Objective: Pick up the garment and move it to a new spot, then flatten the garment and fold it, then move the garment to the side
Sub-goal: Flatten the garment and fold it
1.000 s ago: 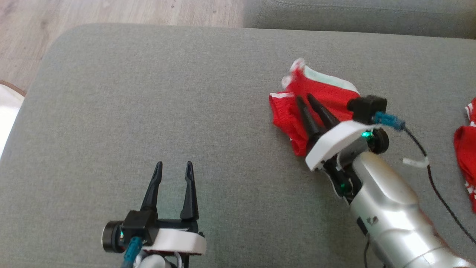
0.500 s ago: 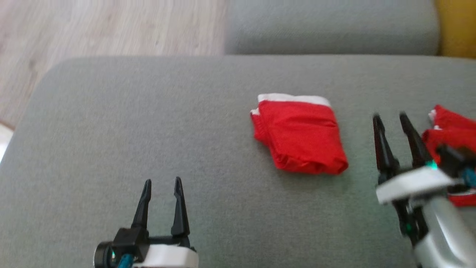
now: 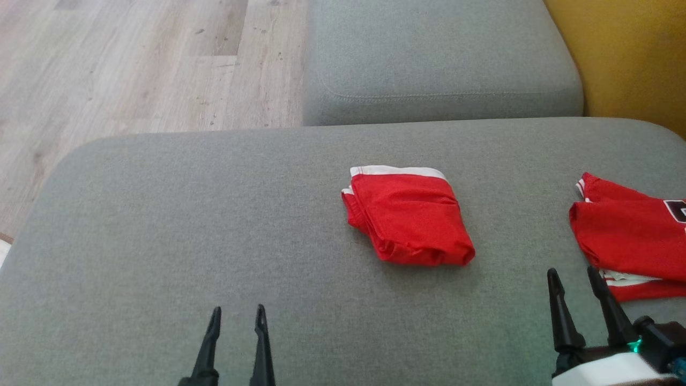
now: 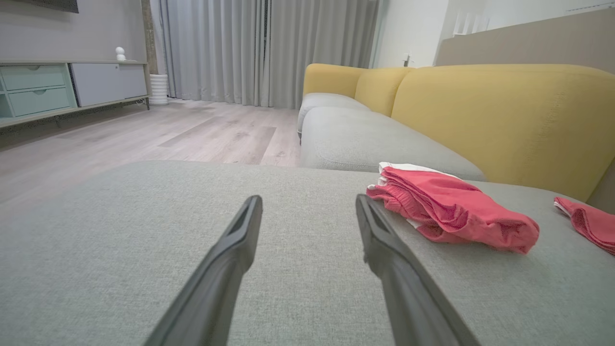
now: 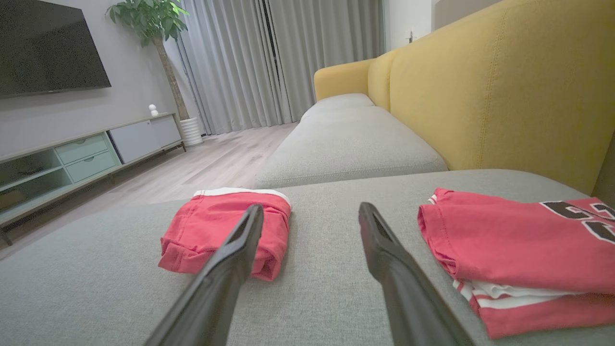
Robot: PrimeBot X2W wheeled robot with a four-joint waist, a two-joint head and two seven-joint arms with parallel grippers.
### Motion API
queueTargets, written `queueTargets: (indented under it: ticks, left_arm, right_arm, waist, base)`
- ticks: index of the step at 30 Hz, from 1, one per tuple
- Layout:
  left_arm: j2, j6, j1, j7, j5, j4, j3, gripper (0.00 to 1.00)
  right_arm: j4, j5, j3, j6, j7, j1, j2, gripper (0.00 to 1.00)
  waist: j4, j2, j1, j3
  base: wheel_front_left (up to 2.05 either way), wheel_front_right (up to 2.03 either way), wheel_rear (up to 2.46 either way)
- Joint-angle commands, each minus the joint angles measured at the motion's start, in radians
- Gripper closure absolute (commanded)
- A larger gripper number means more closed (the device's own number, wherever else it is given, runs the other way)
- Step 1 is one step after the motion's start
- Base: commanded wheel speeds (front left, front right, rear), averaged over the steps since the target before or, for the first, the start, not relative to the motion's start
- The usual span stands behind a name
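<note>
Garment (image 3: 410, 217) lies folded, slanted, white band (image 3: 396, 171) toward the far cushion (image 3: 439, 59)

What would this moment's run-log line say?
folded red garment: on grey cushion | left gripper: open | right gripper: open

We look along our right gripper (image 5: 311, 207): its 2 dark fingers stand wide apart with nothing between them. Behind the finger at the view's left, a folded red garment (image 5: 211, 226) with a white band lies on the grey cushion (image 5: 86, 288). A folded red jersey (image 5: 519, 240) with black lettering lies at the right, apart from it, below a yellow backrest (image 5: 519, 96).
</note>
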Motion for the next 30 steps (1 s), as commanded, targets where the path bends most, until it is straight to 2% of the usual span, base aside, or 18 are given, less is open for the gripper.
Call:
queueTargets:
  ticks: [1, 30]
  left_arm:
    - [-0.001, -0.007, -0.04, -0.005, 0.02, -0.035, 0.018, 0.0]
    - [-0.001, -0.003, -0.058, -0.005, 0.032, -0.035, 0.008, 0.0]
  right_arm:
    - [-0.043, -0.01, 0.012, -0.001, -0.012, -0.046, -0.011, 0.0]
    - [-0.038, -0.028, 0.024, -0.001, -0.012, -0.026, -0.007, 0.0]
  waist:
    - [-0.001, -0.0001, 0.0001, -0.002]
    - [0.014, -0.0001, 0.0001, 0.007]
  base:
    - [0.0, 0.0, 0.0]
    - [0.0, 0.0, 0.0]
